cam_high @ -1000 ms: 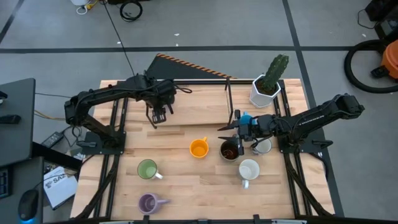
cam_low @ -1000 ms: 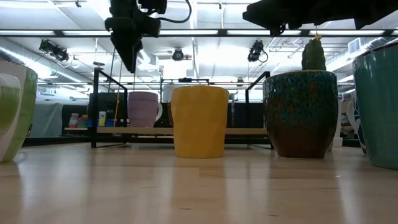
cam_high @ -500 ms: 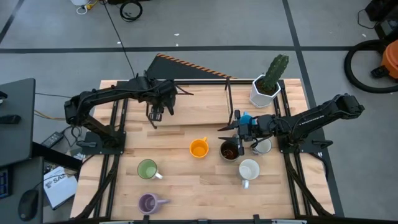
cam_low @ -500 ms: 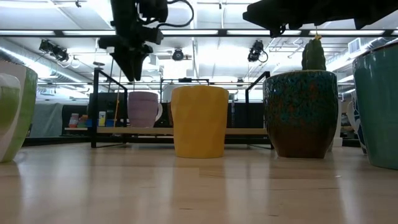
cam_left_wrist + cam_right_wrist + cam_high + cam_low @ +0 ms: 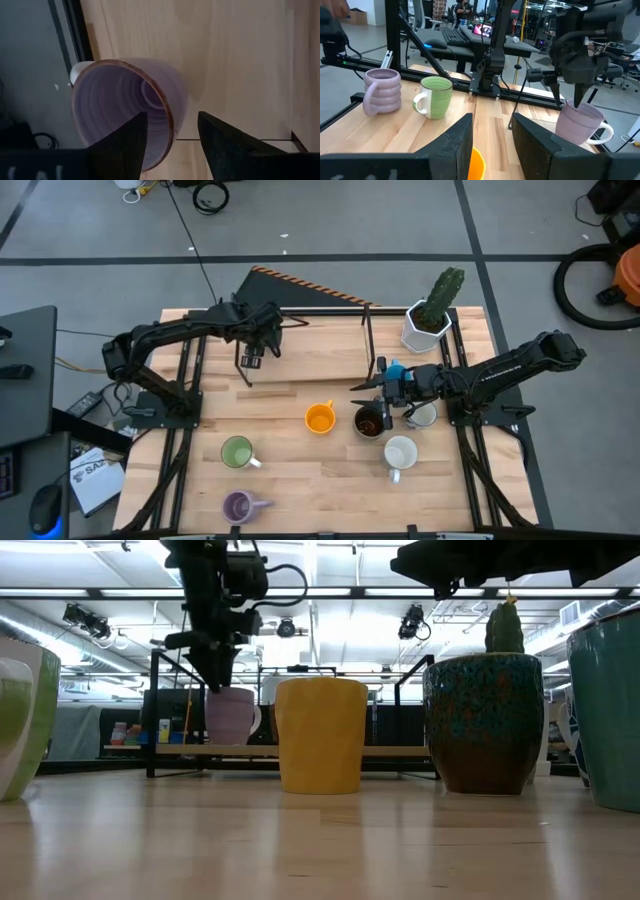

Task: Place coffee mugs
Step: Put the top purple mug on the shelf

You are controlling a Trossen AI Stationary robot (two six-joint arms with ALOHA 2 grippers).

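A purple mug [image 5: 125, 115] stands upright on the raised wooden shelf [image 5: 330, 750] at the table's far left. My left gripper [image 5: 171, 116] hangs open right over it, pointing steeply down. One finger is over the mug's inside and the other beyond its wall, and no touch shows. In the high view this gripper [image 5: 250, 361] hides the mug. My right gripper [image 5: 362, 387] stays level and open above the dark brown mug [image 5: 369, 422], with nothing between its fingers. On the table stand an orange mug [image 5: 320, 418], a green mug [image 5: 237, 452], a second purple mug [image 5: 238, 505] and two white mugs [image 5: 400, 452] [image 5: 426, 415].
A white faceted pot with a cactus [image 5: 428, 325] stands at the far right corner. Black frame bars [image 5: 367, 340] rise around the shelf. A teal mug [image 5: 608, 710] shows at the right edge of the low view. Bare wood lies between the shelf and the orange mug.
My left gripper has sunk toward the purple mug on the shelf, edged toward the table's far side and rolled about its own axis. Its fingertips are now level with the mug's rim. The mugs and my right arm have kept still.
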